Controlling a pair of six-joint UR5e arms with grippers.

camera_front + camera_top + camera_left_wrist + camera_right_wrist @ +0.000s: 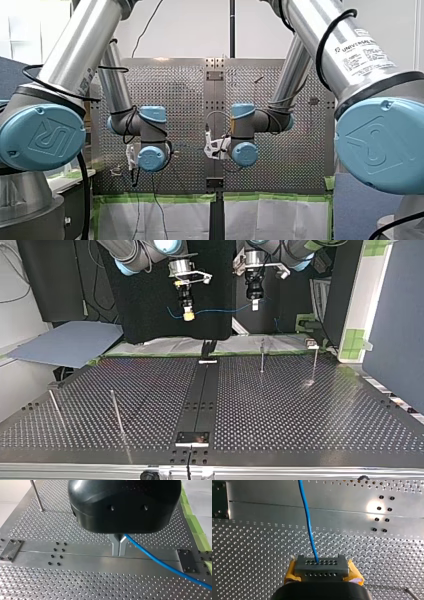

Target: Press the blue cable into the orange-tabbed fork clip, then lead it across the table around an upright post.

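Left hand (119, 546) is pinching shut on blue cable (150, 554) | right hand (320, 565) is clamping the same cable between yellow pads (291, 572) | both are hanging well above counter (300, 410), cable spanning between | fork clip unseen | risk: loose pinch letting cable slide, missing the clip.

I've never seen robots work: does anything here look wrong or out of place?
Nothing looks damaged or spilled. The blue cable is strung in the air from my left gripper to my right gripper, both shut on it.
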